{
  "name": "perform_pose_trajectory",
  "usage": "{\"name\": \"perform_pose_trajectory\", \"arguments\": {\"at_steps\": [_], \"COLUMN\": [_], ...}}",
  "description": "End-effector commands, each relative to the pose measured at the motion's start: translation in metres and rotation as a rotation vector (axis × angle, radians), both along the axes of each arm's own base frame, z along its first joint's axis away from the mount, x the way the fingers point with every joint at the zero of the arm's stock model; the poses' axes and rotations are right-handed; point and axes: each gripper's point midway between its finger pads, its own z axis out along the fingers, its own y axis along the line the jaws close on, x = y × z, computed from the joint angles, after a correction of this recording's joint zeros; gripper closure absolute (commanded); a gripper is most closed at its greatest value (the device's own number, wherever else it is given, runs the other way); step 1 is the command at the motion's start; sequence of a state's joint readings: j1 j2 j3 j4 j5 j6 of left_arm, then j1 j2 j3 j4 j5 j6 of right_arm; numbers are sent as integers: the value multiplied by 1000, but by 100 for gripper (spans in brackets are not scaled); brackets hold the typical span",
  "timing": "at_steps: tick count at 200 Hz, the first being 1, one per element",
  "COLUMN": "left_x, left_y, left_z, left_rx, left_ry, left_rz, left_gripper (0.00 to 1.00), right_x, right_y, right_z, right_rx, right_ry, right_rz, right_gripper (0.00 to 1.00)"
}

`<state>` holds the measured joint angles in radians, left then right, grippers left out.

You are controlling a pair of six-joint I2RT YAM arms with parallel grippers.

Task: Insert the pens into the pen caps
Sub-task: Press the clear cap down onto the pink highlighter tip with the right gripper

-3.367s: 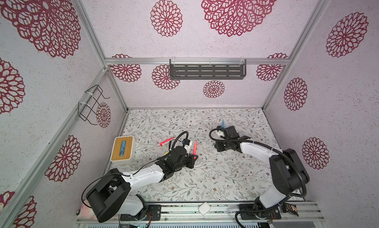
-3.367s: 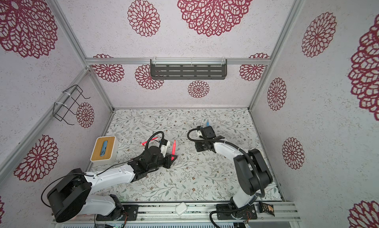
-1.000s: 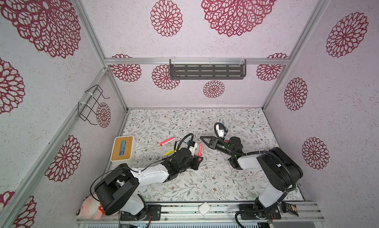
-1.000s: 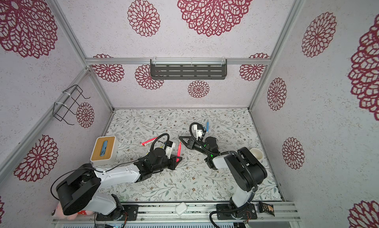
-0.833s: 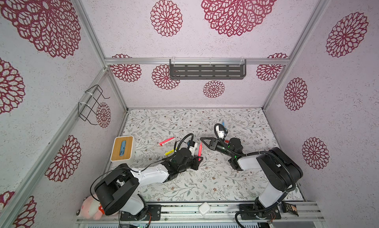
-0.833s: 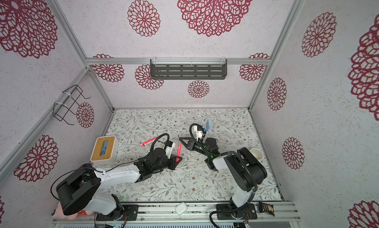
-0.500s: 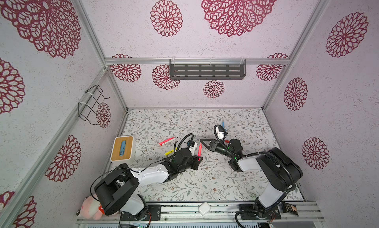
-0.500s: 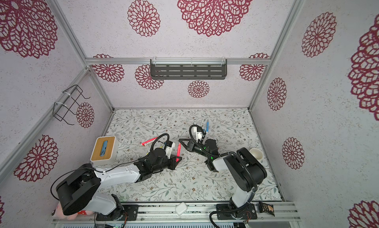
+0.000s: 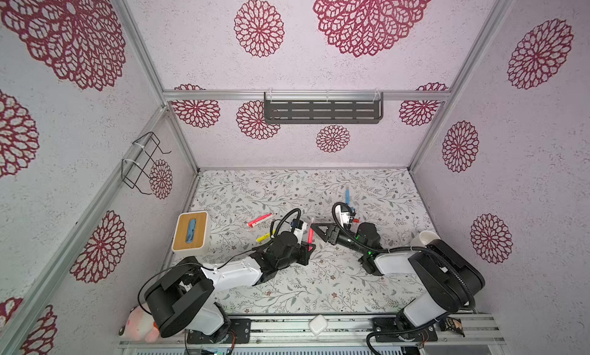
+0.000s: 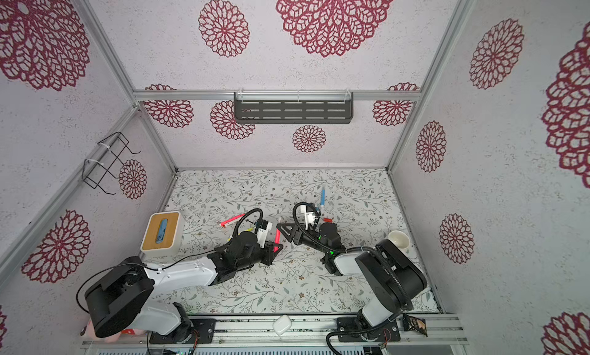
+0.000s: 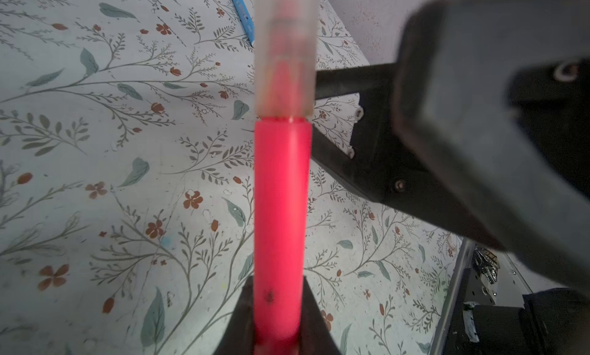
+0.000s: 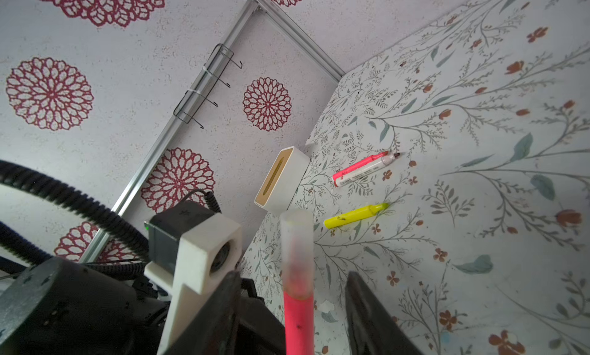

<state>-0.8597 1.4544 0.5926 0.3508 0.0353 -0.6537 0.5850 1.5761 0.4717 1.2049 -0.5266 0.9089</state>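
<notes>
status: left fingers (image 11: 240,325) clamped on pink pen (image 11: 281,209) | translucent cap (image 11: 285,66) on its tip | right fingers (image 12: 364,318) apart

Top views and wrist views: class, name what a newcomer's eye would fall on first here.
The bright pink pen stands out first, held at mid-table in the shut left gripper, a translucent cap over its far end. The right gripper stands open on either side of that cap. Big red flower medallions cover the walls around the leafy table mat.
</notes>
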Motion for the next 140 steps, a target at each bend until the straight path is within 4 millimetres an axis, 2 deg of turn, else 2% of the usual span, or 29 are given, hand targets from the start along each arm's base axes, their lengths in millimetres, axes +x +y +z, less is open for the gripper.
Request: {"name": "perform_pose_trajectory", "arguments": {"at_steps": [1,28,51,77,105,140], "left_x": [2,-1,-3,-7,-8,-8], "left_y": [-1,4,7,6,3,-5], "left_z": [18,24,29,38,42,45], "left_rx": [-44,-52,-62,-106,-124,-124], "left_ry": [-58,-72,-91,-122,-135,-149], "left_rz": [2,8,3,-11,-23,-45], "left_gripper": [100,100,100,100,100,100], "right_x": [2,13,23,33,31,16], "right_y": [-7,-20,-26,-36,-41,-26], "right_z": [24,28,28,38,57,75], "right_rx": [22,16,-74,-231,-317,-258], "right_ry": [-90,-72,-59,-79,-122,-155], "right_rz": [-24,-67,-86,-147,-157,-56], "right_gripper": [41,40,40,40,38,35]}}
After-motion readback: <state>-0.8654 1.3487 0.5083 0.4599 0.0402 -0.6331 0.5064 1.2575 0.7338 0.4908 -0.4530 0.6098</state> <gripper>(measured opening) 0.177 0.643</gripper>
